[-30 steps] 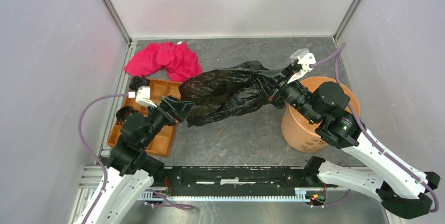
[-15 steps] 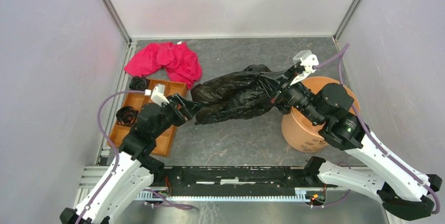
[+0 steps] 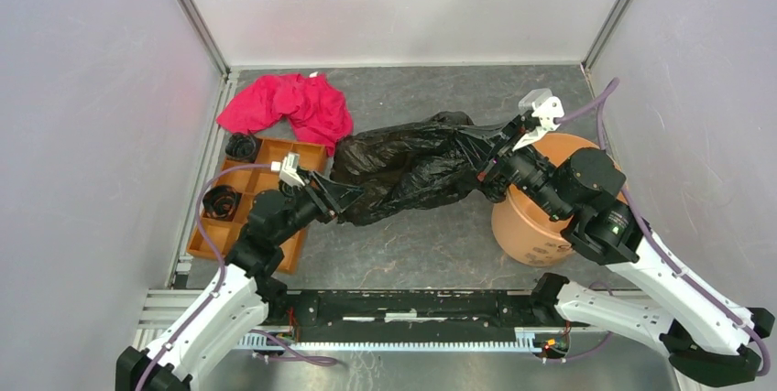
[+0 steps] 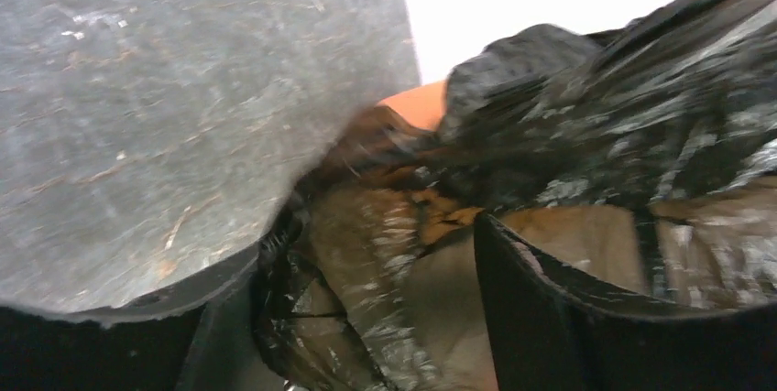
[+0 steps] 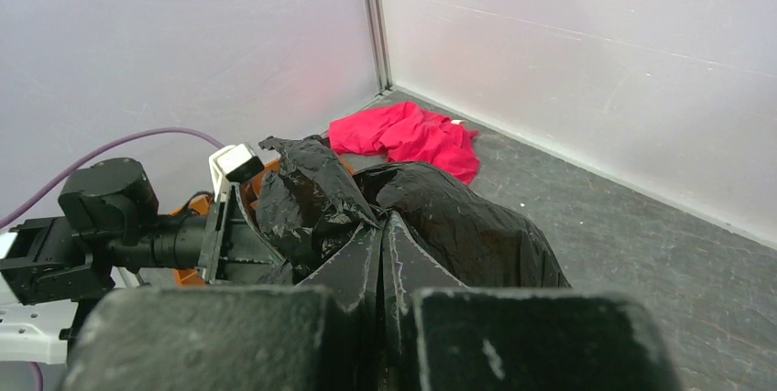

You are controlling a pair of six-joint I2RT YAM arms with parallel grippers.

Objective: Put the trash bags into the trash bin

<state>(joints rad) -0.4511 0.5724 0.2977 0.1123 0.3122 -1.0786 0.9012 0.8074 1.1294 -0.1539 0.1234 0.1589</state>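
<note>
Grey surface [image 3: 431, 235]: bag [image 3: 412, 167] drawn rightward, nearer bin [image 3: 522, 231]; right fingers [image 5: 362, 263] clamped on it, left fingers [image 4: 522, 299] apart around its end.

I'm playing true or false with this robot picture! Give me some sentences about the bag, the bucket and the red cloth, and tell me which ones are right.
1. The black trash bag is already inside the orange bucket. False: it stretches from the left gripper to the right gripper, outside the bucket.
2. The right gripper is pinching the black trash bag. True.
3. The red cloth lies in the tray. False: it lies on the table beside the tray, near the far left corner.
4. The orange bucket stands on the right arm's side of the table. True.
</note>
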